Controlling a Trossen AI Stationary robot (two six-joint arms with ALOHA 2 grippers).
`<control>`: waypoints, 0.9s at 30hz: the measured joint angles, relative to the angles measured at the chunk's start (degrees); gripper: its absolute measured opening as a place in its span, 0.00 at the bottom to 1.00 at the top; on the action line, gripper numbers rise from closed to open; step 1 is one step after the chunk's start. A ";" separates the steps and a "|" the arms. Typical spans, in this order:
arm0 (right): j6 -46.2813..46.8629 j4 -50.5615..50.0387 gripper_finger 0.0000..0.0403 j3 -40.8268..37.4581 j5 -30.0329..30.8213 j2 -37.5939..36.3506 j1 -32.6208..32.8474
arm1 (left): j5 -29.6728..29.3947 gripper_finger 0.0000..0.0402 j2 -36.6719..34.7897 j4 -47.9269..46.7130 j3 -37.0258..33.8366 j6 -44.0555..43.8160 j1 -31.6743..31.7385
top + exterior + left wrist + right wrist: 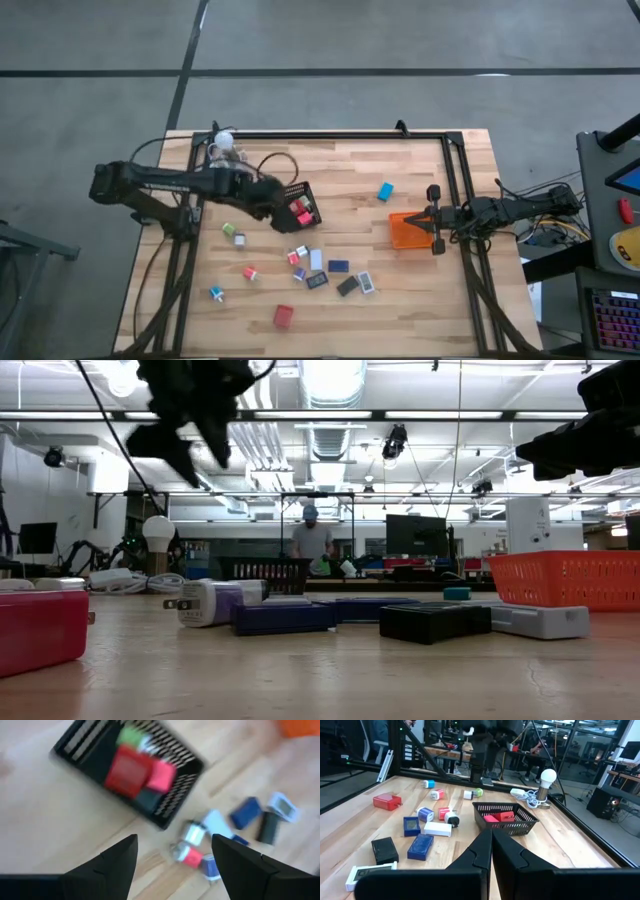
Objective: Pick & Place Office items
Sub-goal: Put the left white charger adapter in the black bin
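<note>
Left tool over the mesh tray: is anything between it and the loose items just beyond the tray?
Nothing visible. The left tool, open and empty, hangs above the table by the black mesh tray; the red-and-white piece lies uncovered on bare wood.

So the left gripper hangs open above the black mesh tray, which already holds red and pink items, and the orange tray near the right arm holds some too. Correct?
Not quite. The orange tray holds nothing: the high view shows only its bare orange bottom. The rest stands: the left gripper hangs open above the black mesh tray, which holds red and pink items.
</note>
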 joint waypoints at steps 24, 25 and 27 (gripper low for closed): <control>-0.01 0.00 0.02 0.00 0.00 0.02 0.00 | 4.91 0.64 0.11 -14.80 -9.31 -56.33 -15.03; 0.00 0.00 0.02 0.00 0.02 0.02 -0.02 | 5.00 0.64 0.11 -14.64 -9.69 -56.32 -14.93; 0.00 0.00 0.02 0.00 0.02 0.02 -0.01 | 5.02 0.64 0.11 -14.37 -10.45 -56.16 -14.61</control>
